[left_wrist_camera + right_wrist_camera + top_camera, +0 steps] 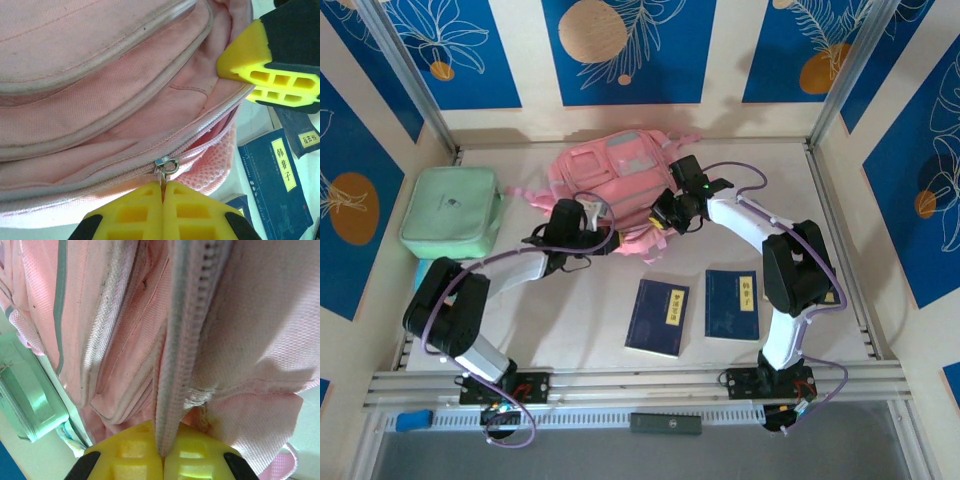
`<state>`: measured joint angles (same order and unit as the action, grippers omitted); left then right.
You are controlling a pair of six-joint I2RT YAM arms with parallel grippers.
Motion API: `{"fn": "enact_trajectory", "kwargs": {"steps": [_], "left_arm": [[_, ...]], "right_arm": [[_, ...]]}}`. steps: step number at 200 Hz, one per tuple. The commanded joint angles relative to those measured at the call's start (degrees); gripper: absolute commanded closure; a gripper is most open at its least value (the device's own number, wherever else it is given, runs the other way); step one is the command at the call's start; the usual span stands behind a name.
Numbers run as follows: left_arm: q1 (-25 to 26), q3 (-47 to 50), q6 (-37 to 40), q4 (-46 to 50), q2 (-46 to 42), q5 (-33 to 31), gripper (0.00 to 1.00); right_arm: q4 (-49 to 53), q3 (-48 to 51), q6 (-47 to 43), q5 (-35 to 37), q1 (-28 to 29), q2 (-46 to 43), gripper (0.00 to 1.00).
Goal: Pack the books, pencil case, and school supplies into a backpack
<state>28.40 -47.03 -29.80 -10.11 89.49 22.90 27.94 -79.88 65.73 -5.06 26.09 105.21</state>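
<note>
The table (pixel 570 330) is taken in first, and the pink backpack (pixel 615 175) is seen lying at its far middle, with a mint green bag (pixel 450 210) just beside it on the left. The three navy books (pixel 658 317) are laid flat on the near side, well apart from the pack and not yet packed.

Both arms are brought in on the pack's near edge. The left gripper (pixel 162 192) is pressed fully together, and the small metal zipper pull (pixel 166 165) is pinched between its yellow pads. The right gripper (pixel 161 450) is likewise clamped, with the pack's zipper tape (pixel 185 340) nipped between its fingers.

The step in hand is judged to be the unzipping of the pack. It would be best done with the tape held taut by the right gripper while the pull is drawn along the line of the teeth, away from that anchor, low and close to the fabric. The curve of the seam should be followed, not cut across. A slip is to be feared, since so little of the tab is gripped, and the soft pack could be dragged if the anchor is loosened.
</note>
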Motion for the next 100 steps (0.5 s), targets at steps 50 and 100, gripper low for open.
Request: {"fn": "enact_trajectory", "kwargs": {"steps": [50,100], "left_arm": [[-3.22,-1.95,8.02,21.88,-3.06,-14.69,1.0],[-8.8,-5.26,9.24,20.95,-2.09,-20.56,1.0]], "right_arm": [[3.85,-4.83,-7.29,-4.86,-1.46,-2.54,1.0],[3.04,-3.55,-9.89,-5.48,0.23,-2.23,1.0]]}}
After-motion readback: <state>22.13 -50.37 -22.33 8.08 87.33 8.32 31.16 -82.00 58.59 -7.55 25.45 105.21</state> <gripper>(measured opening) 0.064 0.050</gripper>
